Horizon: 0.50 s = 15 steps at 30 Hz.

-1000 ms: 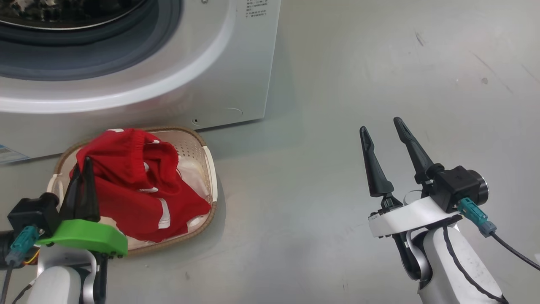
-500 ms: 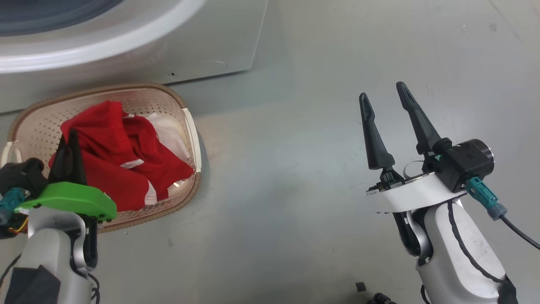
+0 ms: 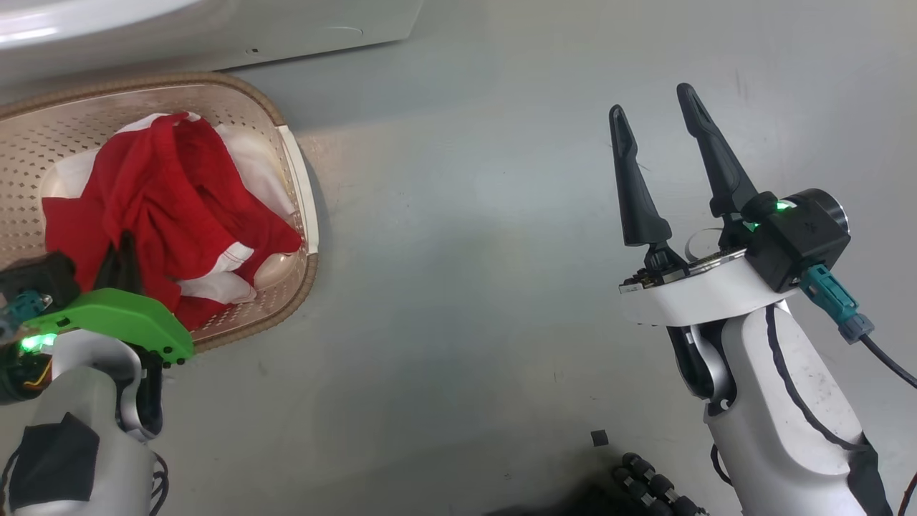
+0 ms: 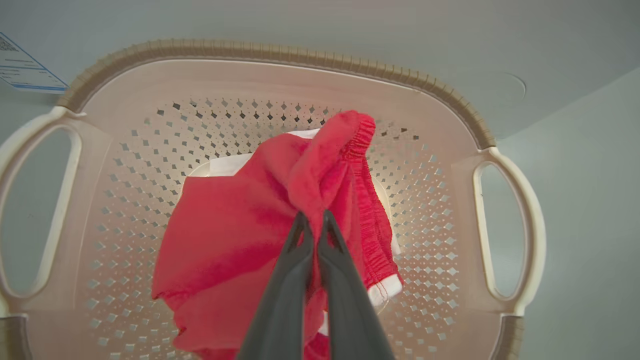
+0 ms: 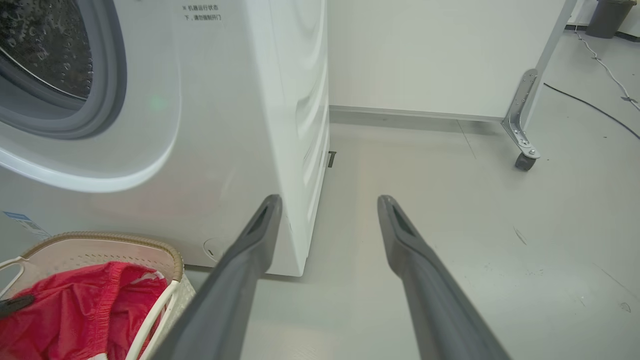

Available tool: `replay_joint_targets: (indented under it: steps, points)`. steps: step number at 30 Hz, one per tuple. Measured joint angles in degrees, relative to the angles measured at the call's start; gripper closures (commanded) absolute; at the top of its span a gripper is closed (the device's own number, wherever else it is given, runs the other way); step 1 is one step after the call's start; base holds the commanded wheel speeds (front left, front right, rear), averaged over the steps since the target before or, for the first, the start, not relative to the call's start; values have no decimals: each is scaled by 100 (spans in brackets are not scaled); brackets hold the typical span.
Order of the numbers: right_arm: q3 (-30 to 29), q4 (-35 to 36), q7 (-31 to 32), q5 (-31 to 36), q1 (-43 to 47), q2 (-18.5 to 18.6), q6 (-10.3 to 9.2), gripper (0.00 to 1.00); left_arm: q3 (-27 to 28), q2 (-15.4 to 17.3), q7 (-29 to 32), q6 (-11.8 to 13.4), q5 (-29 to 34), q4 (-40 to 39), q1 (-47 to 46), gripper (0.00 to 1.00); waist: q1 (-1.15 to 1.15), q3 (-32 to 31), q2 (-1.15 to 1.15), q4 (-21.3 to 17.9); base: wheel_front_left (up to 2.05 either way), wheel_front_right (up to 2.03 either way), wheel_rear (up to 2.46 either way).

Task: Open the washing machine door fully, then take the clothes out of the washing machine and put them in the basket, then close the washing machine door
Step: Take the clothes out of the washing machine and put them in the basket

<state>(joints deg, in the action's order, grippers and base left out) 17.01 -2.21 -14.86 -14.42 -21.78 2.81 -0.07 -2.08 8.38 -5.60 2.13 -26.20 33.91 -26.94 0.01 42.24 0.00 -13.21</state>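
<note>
1. One basket stands on the grey floor, just in front of the one washing machine. Its two white handles, one at each short side, show in the left wrist view.
2. The clothes lie inside the basket as one red heap with white panels. How many garments make it up cannot be told.
3. The left gripper reaches down into the basket, its two dark fingers pinched tight on a raised fold of the red fabric beside an elastic waistband.
4. The right gripper hovers over bare floor, well apart from the basket. Its two fingers are spread wide with nothing between them.
5. In the right wrist view the machine's round opening shows one grey seal ring around the metal drum.
6. One blue label sits on the machine's front near the basket rim.
7. One caster under a metal leg stands on the floor, well apart from the machine.
</note>
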Motion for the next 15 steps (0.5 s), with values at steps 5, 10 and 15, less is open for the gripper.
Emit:
replay_joint_targets:
  steps: [5, 10, 15]
  points:
    - [30, -31, 0, 0, -47, 1, -8, 0, 10, -34, 16, -43, -46, 464, -187, 100, 0, 83, 0, 8, 0, 0, 0]
    - [34, -90, 0, 1, -123, 1, -9, 0, -37, -40, 0, -149, -46, 812, -372, 100, 0, 80, 0, 39, 0, 0, 0]
    - [34, -182, 0, -1, -131, 2, -8, 0, -119, -82, 5, -250, -47, 1200, -422, 68, 0, -17, 0, 82, 0, 0, 0]
